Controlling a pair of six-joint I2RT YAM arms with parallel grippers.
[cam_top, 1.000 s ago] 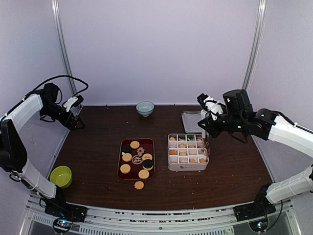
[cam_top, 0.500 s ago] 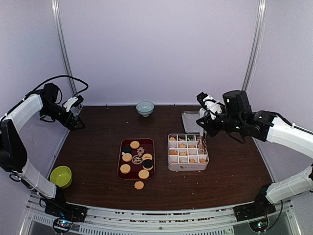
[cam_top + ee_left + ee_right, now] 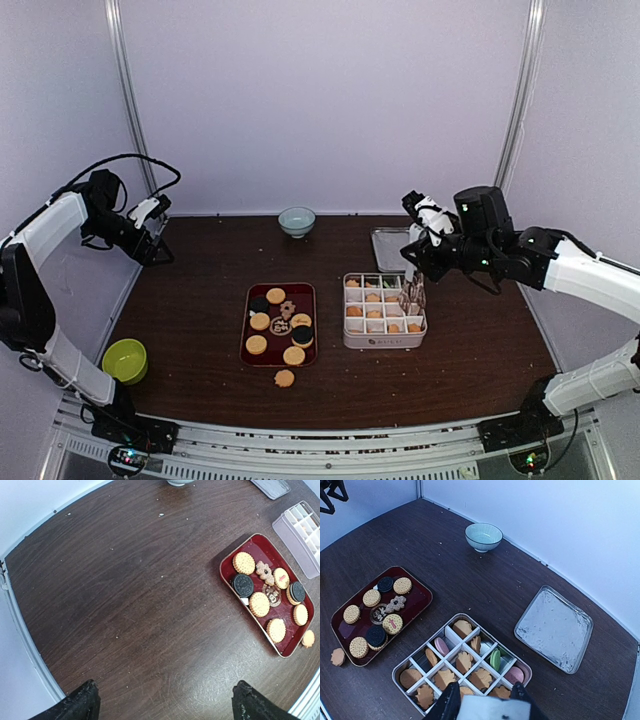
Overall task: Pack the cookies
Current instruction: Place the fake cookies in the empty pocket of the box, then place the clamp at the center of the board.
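Cookies (image 3: 464, 662) seemingly fill most tin (image 3: 396, 672) compartments; others cover the tray (image 3: 421, 596).

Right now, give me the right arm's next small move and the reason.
Probably swing the right jaws left toward the red tray. They hang over the divided box, which is already partly filled, while several cookies sit on the tray and a loose cookie lies on the table beside it.

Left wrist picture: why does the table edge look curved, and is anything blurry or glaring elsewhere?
Left wrist: a wide lens bows the edge of the table; the cookies are sharp. Right wrist: the right pincer at the bottom is blurred, probably too close. Top external: even, soft light, faint shadows, no glare.
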